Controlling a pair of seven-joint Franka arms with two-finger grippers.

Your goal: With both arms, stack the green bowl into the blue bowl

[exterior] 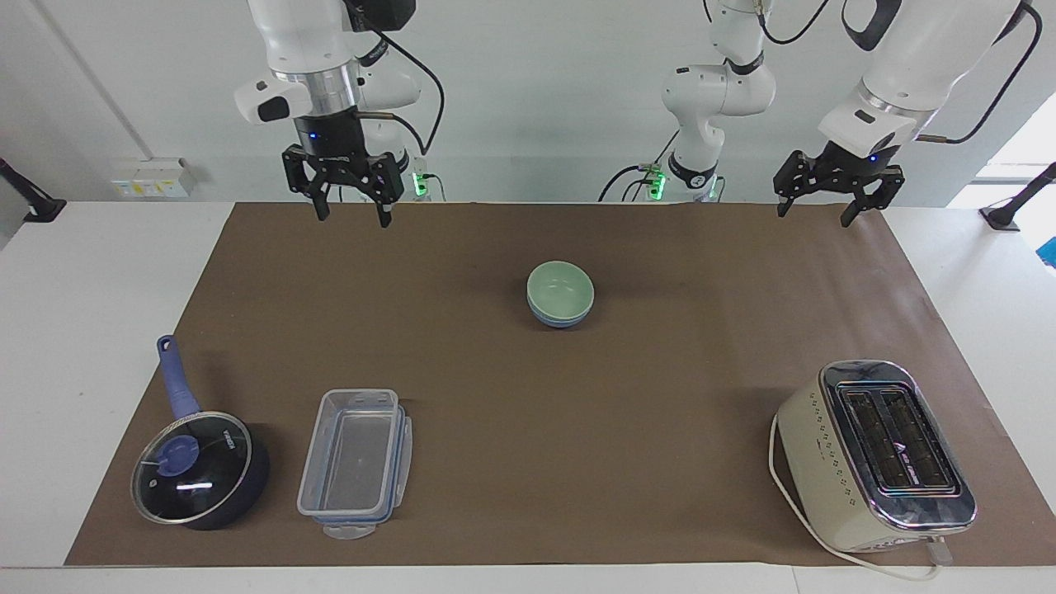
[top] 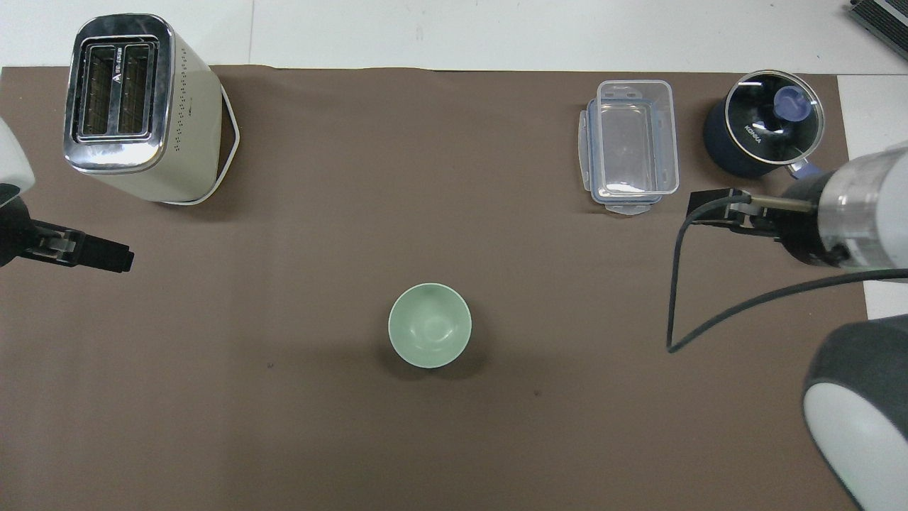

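The green bowl [exterior: 561,288] sits nested in the blue bowl [exterior: 559,320] near the middle of the brown mat; only the blue bowl's lower band shows under it. In the overhead view the green bowl [top: 430,325] hides the blue one. My right gripper [exterior: 352,216] is open and empty, raised over the mat, about midway along its depth, toward the right arm's end; it also shows in the overhead view [top: 713,211]. My left gripper [exterior: 813,216] is open and empty, raised over the mat, about midway along its depth, at the left arm's end, where it waits; it also shows in the overhead view [top: 106,257].
A cream toaster [exterior: 874,454] stands farthest from the robots at the left arm's end. A clear plastic container [exterior: 355,462] and a dark blue lidded saucepan [exterior: 198,470] stand farthest from the robots at the right arm's end.
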